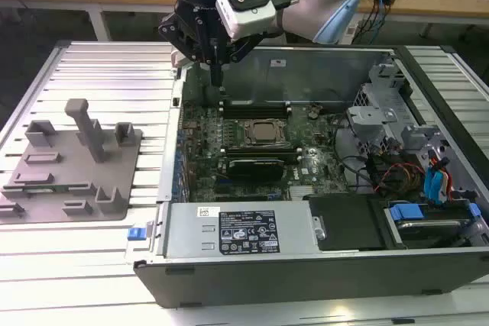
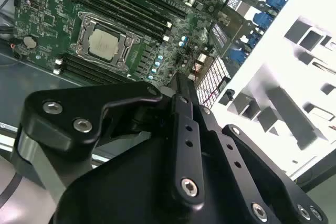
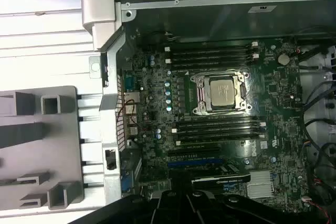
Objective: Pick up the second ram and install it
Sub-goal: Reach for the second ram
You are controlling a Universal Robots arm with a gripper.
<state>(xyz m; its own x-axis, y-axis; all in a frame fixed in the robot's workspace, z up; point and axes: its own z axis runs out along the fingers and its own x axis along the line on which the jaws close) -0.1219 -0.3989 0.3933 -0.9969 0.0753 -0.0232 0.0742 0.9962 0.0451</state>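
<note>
My gripper (image 1: 217, 80) hangs shut, fingers pressed together and pointing down, with nothing between them. It sits high above the left part of the motherboard (image 1: 210, 150), as the exterior view shows it, at about the height of the open computer case's rim. In the second wrist view the black fingers (image 2: 180, 85) end over the board edge near the rear ports. Dark memory slots (image 1: 252, 106) (image 3: 210, 56) run along the far side of the CPU socket (image 1: 265, 132) (image 3: 220, 93), and another set (image 1: 256, 152) (image 3: 218, 132) lies on its near side. The second ram is hidden or out of view; no loose green stick can be made out.
A grey fixture plate (image 1: 76, 166) with upright blocks lies outside the case on the exterior view's left. A black expansion card (image 1: 256, 166) sits beside the near slots. The power supply (image 1: 237, 230) fills the case front, with a drive cage and cables (image 1: 382, 135) on the right.
</note>
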